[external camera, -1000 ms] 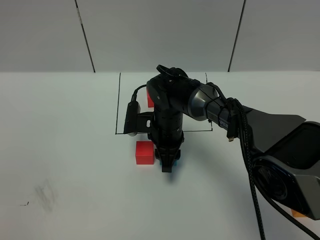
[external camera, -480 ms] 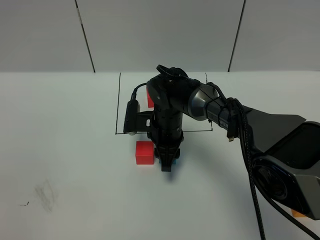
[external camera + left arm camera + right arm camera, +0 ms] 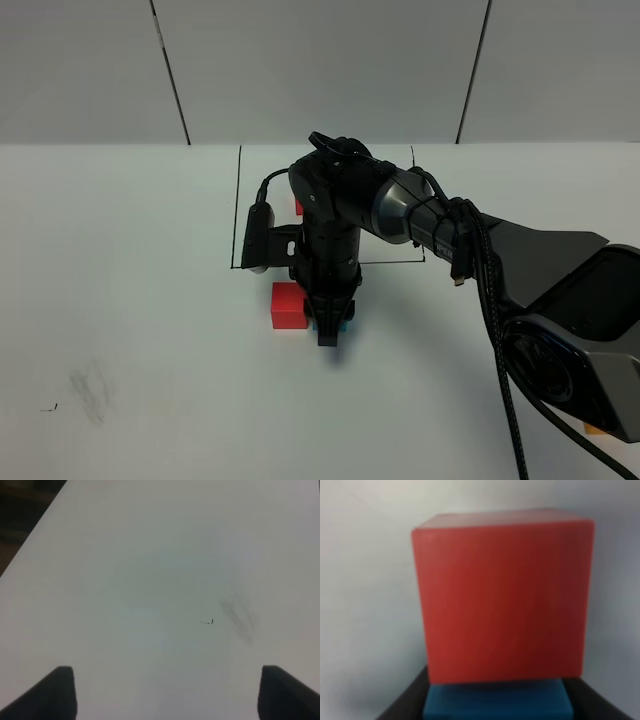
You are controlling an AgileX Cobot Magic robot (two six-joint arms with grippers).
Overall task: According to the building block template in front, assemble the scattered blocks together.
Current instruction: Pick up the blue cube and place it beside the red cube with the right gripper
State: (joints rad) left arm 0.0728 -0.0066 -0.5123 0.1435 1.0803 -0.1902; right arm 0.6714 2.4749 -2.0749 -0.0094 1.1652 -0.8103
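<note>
My right gripper point(image 3: 328, 328) reaches across the middle and is shut on the teal-blue cube point(image 3: 345, 323), holding it down at the table against the right side of the red cube point(image 3: 288, 305). In the right wrist view the red cube point(image 3: 502, 600) fills the frame, with the teal-blue cube point(image 3: 497, 700) pressed against it between my dark fingers point(image 3: 402, 705). The template is mostly hidden behind the arm; only its red part point(image 3: 298, 207) and the black frame point(image 3: 236, 220) show. My left gripper point(image 3: 160, 695) is open over bare table.
A small orange patch point(image 3: 598, 430) shows at the bottom right, behind the right arm's base. A grey smudge point(image 3: 92, 390) and a small black mark point(image 3: 207, 622) lie on the white table at the left.
My right gripper has shifted a little left with the teal-blue cube, closing it up against the red cube. The red cube has not moved.
</note>
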